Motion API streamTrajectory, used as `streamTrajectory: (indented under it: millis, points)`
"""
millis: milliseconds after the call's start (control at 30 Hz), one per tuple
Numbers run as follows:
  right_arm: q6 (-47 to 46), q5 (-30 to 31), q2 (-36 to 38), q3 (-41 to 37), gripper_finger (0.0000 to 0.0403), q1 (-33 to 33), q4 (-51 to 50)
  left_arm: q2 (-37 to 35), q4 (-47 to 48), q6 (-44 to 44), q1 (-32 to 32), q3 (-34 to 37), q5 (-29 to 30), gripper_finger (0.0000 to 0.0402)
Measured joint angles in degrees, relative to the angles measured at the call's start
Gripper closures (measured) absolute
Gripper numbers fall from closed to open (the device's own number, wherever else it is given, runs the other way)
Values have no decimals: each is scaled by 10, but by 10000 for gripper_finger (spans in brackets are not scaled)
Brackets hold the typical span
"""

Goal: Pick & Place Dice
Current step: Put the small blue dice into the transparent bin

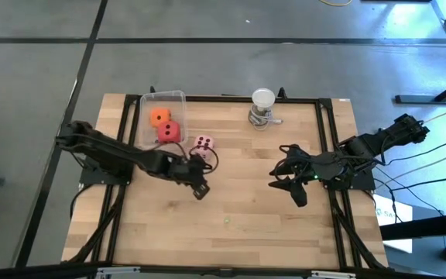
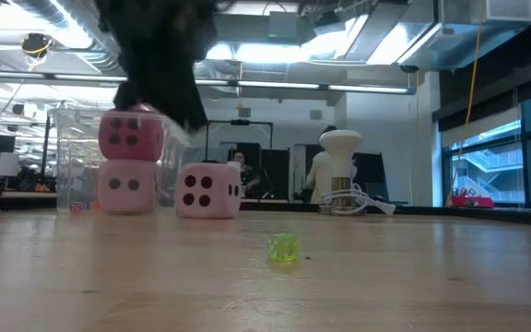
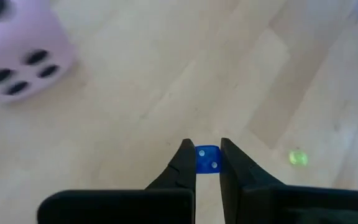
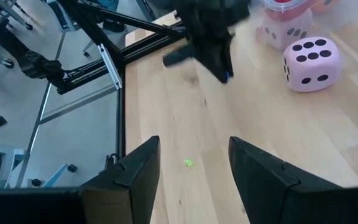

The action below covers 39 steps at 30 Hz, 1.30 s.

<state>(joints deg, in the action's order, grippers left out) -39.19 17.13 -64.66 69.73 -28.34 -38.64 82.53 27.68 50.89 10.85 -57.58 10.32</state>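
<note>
One small blue die (image 3: 207, 160) clamped in left gripper (image 3: 207, 163), near clear bin (image 1: 147, 116); transport step. Next: carry over bin, release. Right gripper (image 4: 193, 163) apart, idle.

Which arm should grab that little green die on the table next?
Probably the right: its gripper is open and empty, with the green die straight ahead. The left gripper is shut on a blue die.
</note>
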Motion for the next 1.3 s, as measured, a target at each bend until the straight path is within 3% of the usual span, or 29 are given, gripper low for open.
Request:
streamTrajectory:
  millis: [200,500,600,700,900,1000,1167,1300]
  points:
    - [-2,27,0,0,213,0,0,-107,64,4,0,0,58,391]
    - [-3,40,0,0,213,0,0,-253,76,-27,-1,-1,208,391]
    - [-3,49,0,0,213,0,0,-287,144,-30,-9,-17,246,391]
    - [-3,50,0,0,213,1,0,-300,274,-4,-30,-68,260,391]
    - [-3,52,0,0,213,1,0,-285,489,6,-96,-165,254,391]
    - [-4,64,0,0,213,1,0,-277,521,-51,-135,-175,219,391]
    - [2,80,0,0,213,2,0,-265,533,-174,-207,-158,112,391]
    - [2,80,0,0,213,2,2,-252,560,-209,-272,-139,90,391]
